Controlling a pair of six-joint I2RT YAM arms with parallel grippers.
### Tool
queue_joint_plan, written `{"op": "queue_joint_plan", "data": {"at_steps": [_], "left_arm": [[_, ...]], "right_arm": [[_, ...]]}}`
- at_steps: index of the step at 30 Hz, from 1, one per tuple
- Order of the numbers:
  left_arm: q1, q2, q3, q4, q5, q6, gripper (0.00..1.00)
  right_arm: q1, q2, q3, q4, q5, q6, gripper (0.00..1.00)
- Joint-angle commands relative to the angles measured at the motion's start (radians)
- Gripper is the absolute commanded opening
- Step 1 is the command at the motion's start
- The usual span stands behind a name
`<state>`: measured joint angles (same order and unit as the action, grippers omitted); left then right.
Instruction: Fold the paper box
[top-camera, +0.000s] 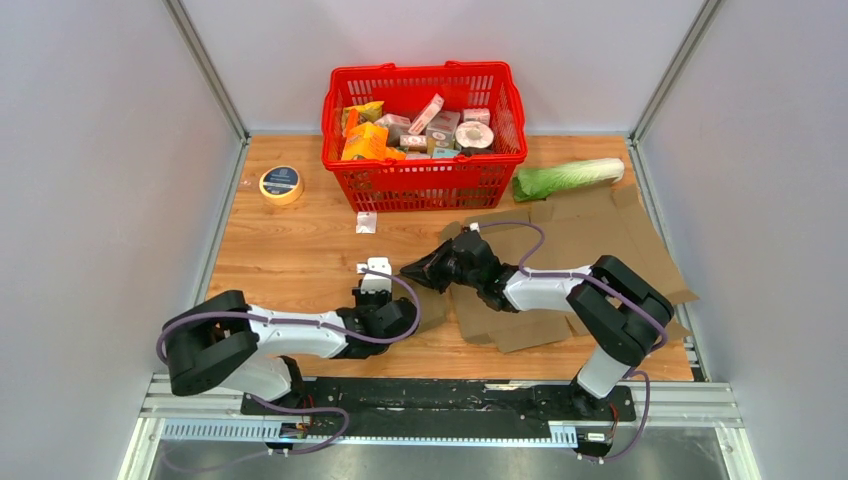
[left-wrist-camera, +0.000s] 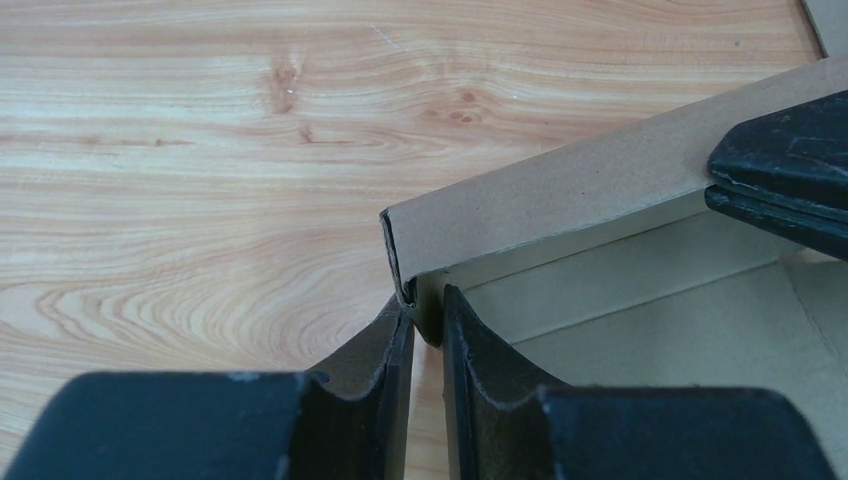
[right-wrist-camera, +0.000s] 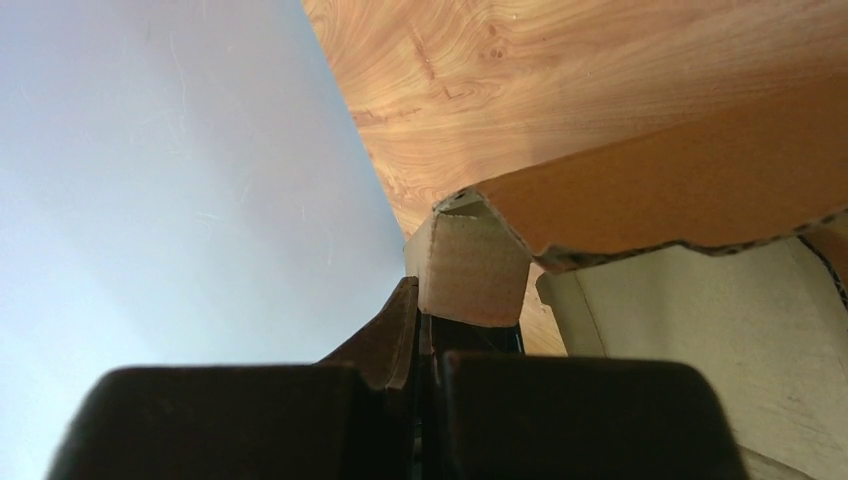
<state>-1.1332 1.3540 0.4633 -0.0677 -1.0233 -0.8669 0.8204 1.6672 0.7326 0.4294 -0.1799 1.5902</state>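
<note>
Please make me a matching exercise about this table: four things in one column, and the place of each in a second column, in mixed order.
Things:
1. red plastic basket
2. yellow tape roll
3. green leafy cabbage
4. brown cardboard box

Places:
A. far left side
B. just right of the basket
C. near right side
D. far middle

Pairs: 1-D, 2-A, 3-B, 4-C

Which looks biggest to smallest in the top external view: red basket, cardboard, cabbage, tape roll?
1. cardboard and red basket: similar spread, and the cardboard is partly hidden, so not ranked.
2. cabbage
3. tape roll
</note>
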Motion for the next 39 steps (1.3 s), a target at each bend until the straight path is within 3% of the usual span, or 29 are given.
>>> {"op": "queue_joint_plan", "data": {"at_steps": [1,3,5,8,13,18,20,21,22,23,27,30,33,39], "left_arm": [[0.006,0.060,0.032,0.016,-0.004,-0.020,0.20],[0.004,0.108,0.052,-0.001,-0.021,-0.023,0.11],[0.009,0.167,0.122,-0.142,-0.063,-0.052,0.00],[0.010,0.217,0.173,-0.332,-0.101,-0.174,0.00],[0.009,0.192,0.106,-0.252,-0.051,-0.143,0.00],[0.010,0.061,0.046,-0.098,0.047,0.060,0.00],[0.009,-0.019,0.017,-0.087,0.107,0.091,0.00],[0.010,-0.041,0.009,-0.102,0.132,0.091,0.00],[0.009,-0.087,-0.008,-0.109,0.144,0.092,0.00],[0.009,-0.110,-0.014,-0.113,0.156,0.103,0.00],[0.010,-0.205,-0.054,-0.115,0.229,0.140,0.00],[0.010,-0.253,-0.086,-0.132,0.200,0.112,0.00],[0.009,-0.276,-0.095,-0.164,0.181,0.098,0.00],[0.009,-0.312,-0.058,-0.267,0.123,0.058,0.00]], "right_arm": [[0.008,-0.029,-0.002,0.035,-0.012,0.016,0.00],[0.009,-0.027,0.001,0.028,-0.010,0.011,0.00],[0.010,-0.026,-0.002,0.022,-0.012,0.010,0.00],[0.008,-0.029,-0.009,-0.004,0.006,-0.010,0.00],[0.006,-0.006,-0.018,0.029,-0.010,-0.071,0.00],[-0.052,-0.148,-0.053,-0.061,-0.062,-0.335,0.51],[-0.098,-0.239,-0.026,-0.238,-0.110,-0.567,0.66],[-0.107,-0.262,-0.003,-0.388,-0.156,-0.654,0.68],[-0.116,-0.283,0.022,-0.458,-0.183,-0.732,0.68],[-0.122,-0.315,0.028,-0.503,-0.206,-0.909,0.71],[-0.119,-0.443,0.059,-0.722,-0.198,-1.166,0.75],[-0.103,-0.455,0.086,-0.745,-0.188,-1.208,0.73],[-0.022,-0.423,0.167,-0.771,-0.083,-1.204,0.70],[0.092,-0.268,0.347,-0.879,0.112,-1.066,0.66]]}}
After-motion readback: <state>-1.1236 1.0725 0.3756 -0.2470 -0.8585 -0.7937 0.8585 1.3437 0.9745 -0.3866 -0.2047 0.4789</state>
